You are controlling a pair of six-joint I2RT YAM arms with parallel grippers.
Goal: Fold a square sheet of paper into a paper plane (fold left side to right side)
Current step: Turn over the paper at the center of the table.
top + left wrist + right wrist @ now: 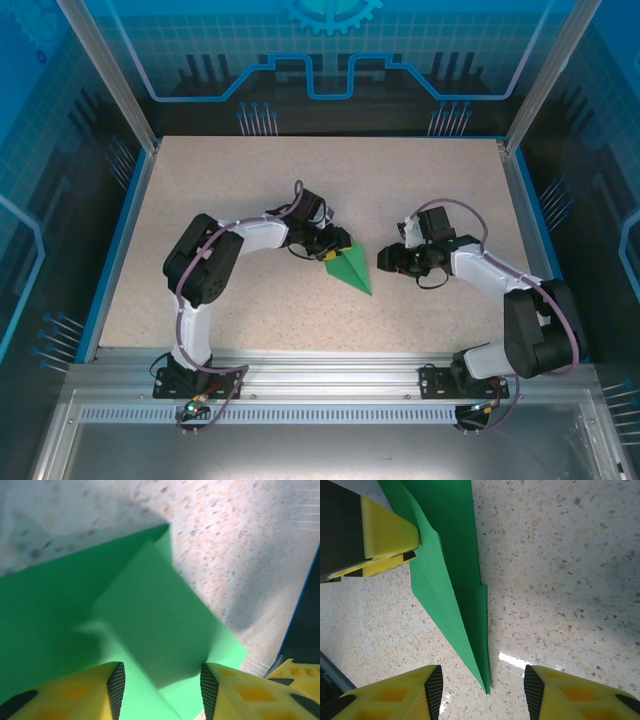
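**The paper plane (pixel 352 268) lies flat near the middle of the table (pixel 250 180), with a gripper on either side.**

We see the plane as a slim green dart. Its point faces the near edge and slightly right, and its wide end is turned away. The left gripper (pixel 335 247) sits over that wide end. In its wrist view the creased green layers (pixel 150 610) spread under and between the fingers. The left gripper (pixel 161 672) has its jaws partly apart, and we see nothing clamped in them. The right gripper (pixel 388 258) stands just beside the plane's right edge. In its wrist view the plane (pixel 450 580) runs down to a point that falls in the gap of the right gripper (pixel 482 682), whose jaws are partly open and hold nothing. One left fingertip (pixel 387 532) rests at the paper's far edge.
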